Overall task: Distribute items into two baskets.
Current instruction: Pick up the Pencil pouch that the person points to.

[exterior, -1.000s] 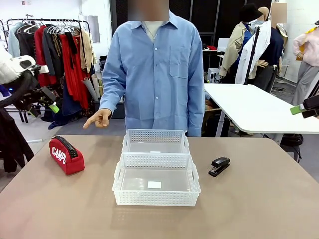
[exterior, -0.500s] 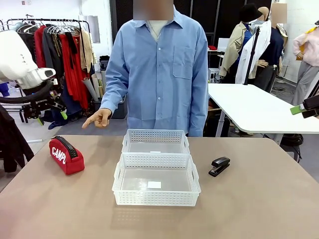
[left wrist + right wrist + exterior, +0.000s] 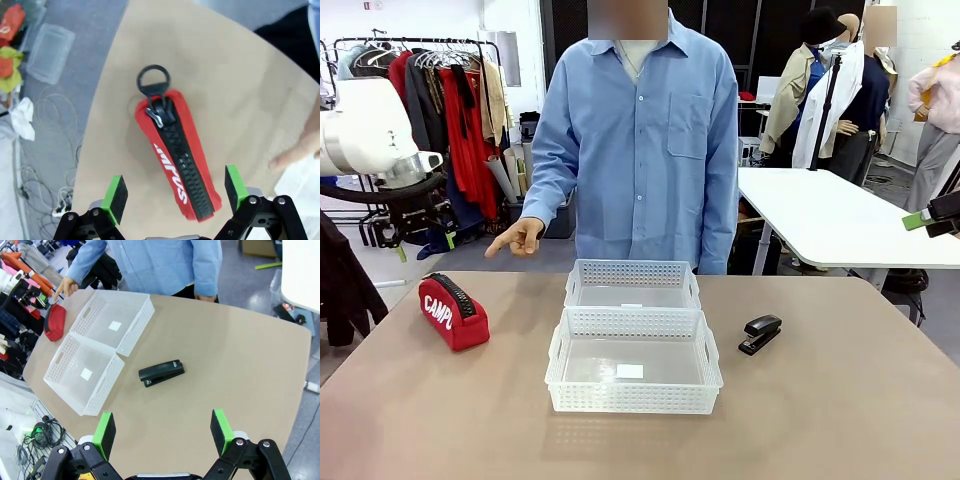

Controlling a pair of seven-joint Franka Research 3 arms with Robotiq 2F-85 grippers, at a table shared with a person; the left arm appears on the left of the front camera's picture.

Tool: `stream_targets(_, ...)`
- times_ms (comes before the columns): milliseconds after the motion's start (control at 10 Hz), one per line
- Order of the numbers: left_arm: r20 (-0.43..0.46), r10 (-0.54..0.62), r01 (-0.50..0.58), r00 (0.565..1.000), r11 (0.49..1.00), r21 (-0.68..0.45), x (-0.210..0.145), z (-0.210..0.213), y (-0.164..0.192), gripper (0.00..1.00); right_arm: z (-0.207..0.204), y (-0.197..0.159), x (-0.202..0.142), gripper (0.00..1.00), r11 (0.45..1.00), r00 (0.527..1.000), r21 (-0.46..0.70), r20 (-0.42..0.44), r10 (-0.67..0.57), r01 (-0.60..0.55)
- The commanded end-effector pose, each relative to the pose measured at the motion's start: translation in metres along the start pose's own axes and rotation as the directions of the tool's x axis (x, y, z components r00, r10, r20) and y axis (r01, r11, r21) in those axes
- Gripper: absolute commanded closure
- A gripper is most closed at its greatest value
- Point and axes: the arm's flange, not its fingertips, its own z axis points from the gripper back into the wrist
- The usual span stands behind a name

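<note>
The red pouch (image 3: 453, 311) with a black zipper lies at the table's left. In the left wrist view the pouch (image 3: 177, 157) sits lengthwise between the open fingers of my left gripper (image 3: 175, 192), which hovers above it. From the front, the left gripper (image 3: 425, 245) hangs over the table's far left edge. Two white lattice baskets stand mid-table, the nearer basket (image 3: 633, 397) touching the farther one (image 3: 632, 273). Right of them lies the small black stapler (image 3: 760, 333). My right gripper (image 3: 162, 432) is open, high up, well to the right of the stapler (image 3: 161, 372).
A person in a blue shirt stands at the far side, one hand (image 3: 517, 240) pointing a finger down toward the pouch. A fingertip (image 3: 295, 152) shows close to the pouch. Bare tabletop lies in front of the baskets. A clothes rack stands behind my left arm.
My left arm has swung in and lowered toward the spot above the pouch. The right gripper, the items and the person's hand have stayed put.
</note>
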Motion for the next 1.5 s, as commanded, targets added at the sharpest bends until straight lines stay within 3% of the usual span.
stream_targets(0, 0.028, 0.059, -0.061, 0.998, 0.997, 0.056, -0.005, -0.009, -0.008, 0.0, -0.001, 0.0, 0.001, 0.0, 1.0, 1.0, 0.008, 0.009, 0.002, -0.002)
stream_targets(700, -0.029, 0.136, -0.136, 0.99, 0.99, 0.024, -0.017, -0.047, -0.006, 0.0, -0.001, 0.0, 0.001, 0.0, 1.0, 1.0, 0.008, 0.009, 0.002, -0.002)
stream_targets(1400, -0.103, 0.137, -0.135, 0.985, 0.99, 0.029, -0.035, -0.096, -0.003, 0.0, -0.001, 0.0, 0.001, 0.0, 1.0, 1.0, 0.008, 0.009, 0.002, -0.002)
